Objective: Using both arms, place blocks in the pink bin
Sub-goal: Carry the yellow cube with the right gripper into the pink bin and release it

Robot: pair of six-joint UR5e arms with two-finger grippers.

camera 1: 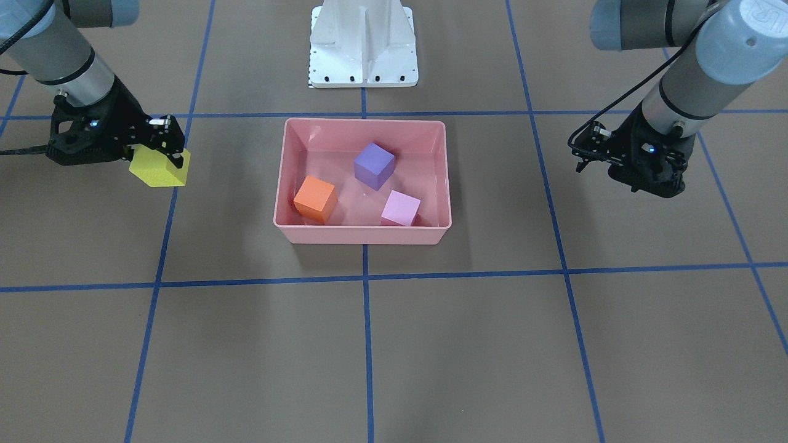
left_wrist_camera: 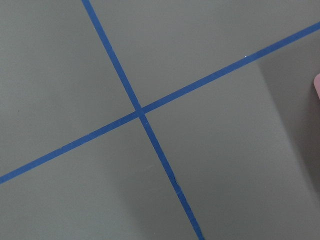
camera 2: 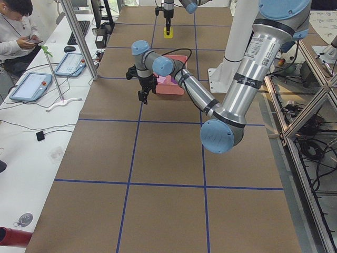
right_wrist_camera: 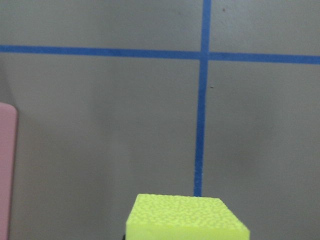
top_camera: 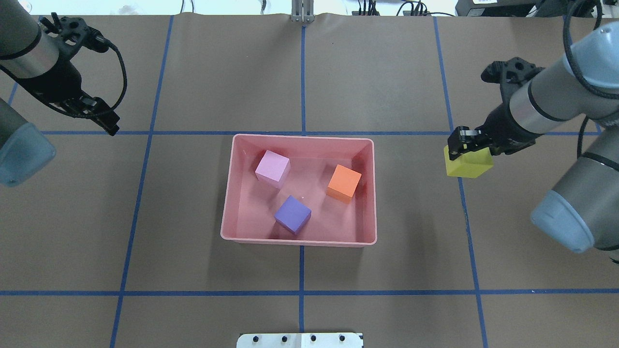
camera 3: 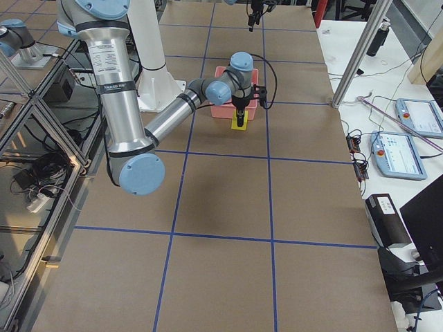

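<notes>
**A:** Right gripper (top_camera: pixel 462 145)?
**B:** Fingers clamped on the yellow block (top_camera: pixel 469 164). It is on the robot's right of the pink bin (top_camera: pixel 300 137) and well apart from it, over a blue tape line (top_camera: pixel 465 217). The block is clear of the table (top_camera: pixel 387 72).

**A:** Left gripper (top_camera: pixel 110 124)?
**B:** Out on the other side of the bin, holding nothing and pointing down at the table. Its fingers are apart.

**A:** Bin contents?
**B:** Three, none touching. The lilac-pink block (top_camera: pixel 272 168) is in the far left part. The orange block (top_camera: pixel 344 181) sits near the right wall. The purple block (top_camera: pixel 292 214) is toward the near wall, about the middle.
</notes>
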